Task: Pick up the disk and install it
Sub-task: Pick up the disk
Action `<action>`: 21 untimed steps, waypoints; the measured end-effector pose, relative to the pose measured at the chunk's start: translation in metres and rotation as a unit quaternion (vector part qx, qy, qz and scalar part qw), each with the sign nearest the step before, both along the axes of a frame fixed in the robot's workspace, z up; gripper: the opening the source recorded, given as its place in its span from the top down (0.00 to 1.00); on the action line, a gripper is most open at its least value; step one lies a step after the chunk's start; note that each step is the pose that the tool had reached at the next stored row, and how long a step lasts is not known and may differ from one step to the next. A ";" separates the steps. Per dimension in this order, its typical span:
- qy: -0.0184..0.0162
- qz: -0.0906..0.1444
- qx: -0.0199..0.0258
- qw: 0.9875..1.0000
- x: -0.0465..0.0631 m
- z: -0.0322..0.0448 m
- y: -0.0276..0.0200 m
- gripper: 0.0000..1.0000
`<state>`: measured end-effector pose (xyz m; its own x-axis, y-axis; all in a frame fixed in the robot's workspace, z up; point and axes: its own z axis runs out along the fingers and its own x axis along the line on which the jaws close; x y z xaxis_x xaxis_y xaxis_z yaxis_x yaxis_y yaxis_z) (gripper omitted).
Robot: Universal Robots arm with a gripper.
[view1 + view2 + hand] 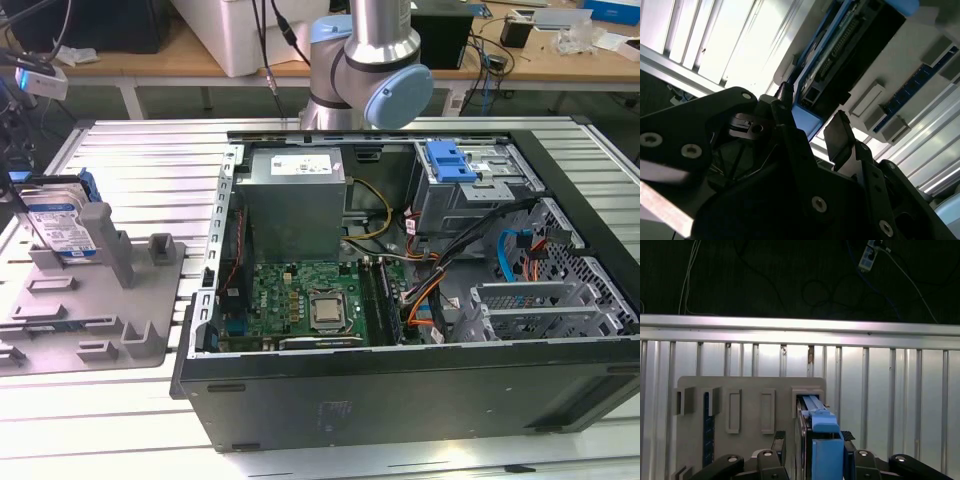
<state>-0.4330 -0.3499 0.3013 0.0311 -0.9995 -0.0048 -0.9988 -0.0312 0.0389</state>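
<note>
One disk (62, 228), one grey fixture (95, 325), one computer case (400, 405)

The blue-framed disk (62, 228) stands on edge in the grey holder (120, 320).

Slotted aluminium table (130, 150), brightly lit. Beyond its far edge, a wooden table (150, 62) on white legs. Dark floor (765, 280) with loose cables (690, 270).

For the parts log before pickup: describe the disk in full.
The disk is a flat silver drive with a white-and-blue label and a blue plastic frame round its edges. It stands on edge in a slot of the grey fixture at the exterior view's left, outside the computer case. In the first wrist view the gripper straddles its upper edge.
</note>
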 end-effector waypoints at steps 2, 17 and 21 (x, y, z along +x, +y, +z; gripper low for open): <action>0.000 0.000 0.000 1.000 0.000 -0.0001 0.0000 0.47; 0.000 0.000 0.000 1.000 0.000 -0.0014 0.0022 0.56; 0.000 0.000 0.000 1.000 0.000 -0.0022 0.0022 0.56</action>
